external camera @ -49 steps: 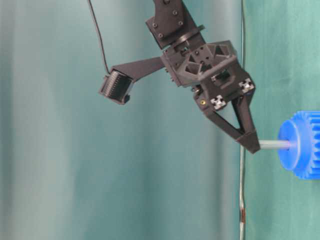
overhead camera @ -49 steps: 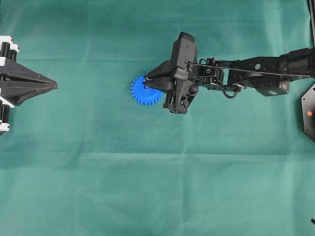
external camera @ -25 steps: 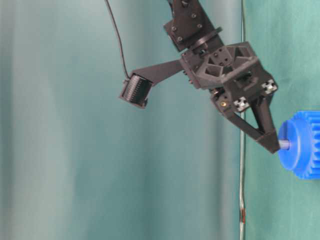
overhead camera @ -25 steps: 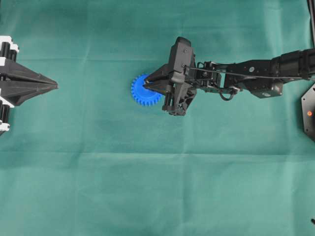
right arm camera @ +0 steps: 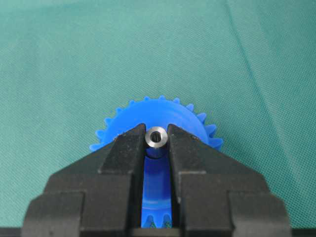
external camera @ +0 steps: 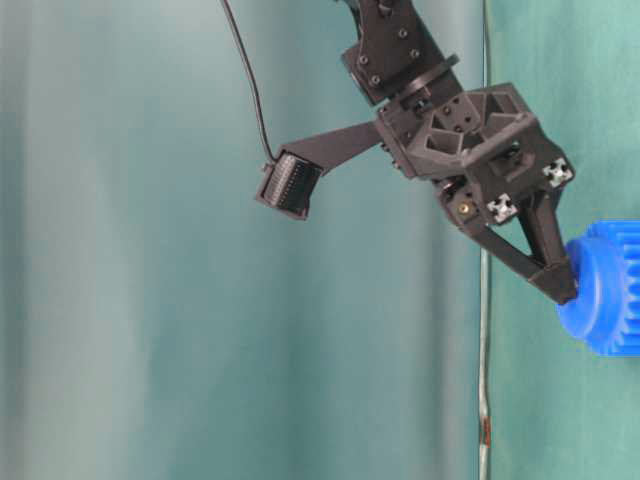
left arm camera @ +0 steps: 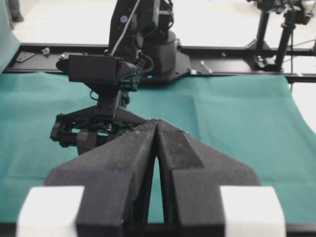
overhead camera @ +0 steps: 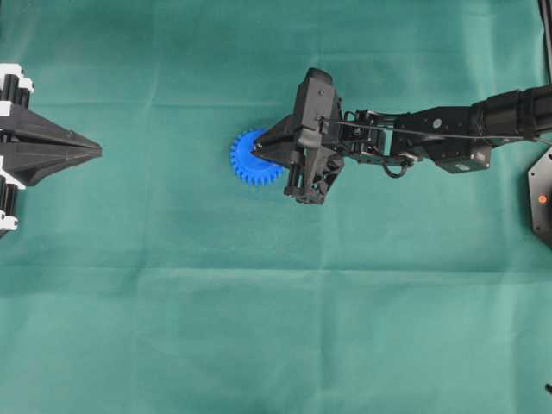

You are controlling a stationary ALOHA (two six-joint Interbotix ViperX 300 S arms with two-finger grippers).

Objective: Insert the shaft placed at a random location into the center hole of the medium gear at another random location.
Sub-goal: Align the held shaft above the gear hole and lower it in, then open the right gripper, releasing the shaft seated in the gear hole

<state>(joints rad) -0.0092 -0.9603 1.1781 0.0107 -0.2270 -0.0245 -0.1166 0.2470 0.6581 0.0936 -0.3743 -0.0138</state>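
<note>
The blue medium gear (overhead camera: pixel 252 159) lies flat on the green cloth, also in the table-level view (external camera: pixel 608 290) and the right wrist view (right arm camera: pixel 163 118). My right gripper (overhead camera: pixel 257 148) is shut on the silver shaft (right arm camera: pixel 156 138), whose end shows between the fingertips right over the gear's hub. In the table-level view the fingertips (external camera: pixel 566 289) touch the hub and no shaft length shows; the center hole is hidden. My left gripper (overhead camera: pixel 97 152) is shut and empty at the far left, seen also in the left wrist view (left arm camera: pixel 157 124).
The green cloth (overhead camera: pixel 276 328) covers the table. The right arm (overhead camera: pixel 431 138) stretches in from the right edge. A black base plate (overhead camera: pixel 542 197) sits at the right edge. A dark rail (left arm camera: pixel 222 76) runs along the cloth's far side.
My right gripper has moved down onto the gear with the shaft. The shaft length showing between fingertips and hub has shrunk to nothing. The left arm has not moved.
</note>
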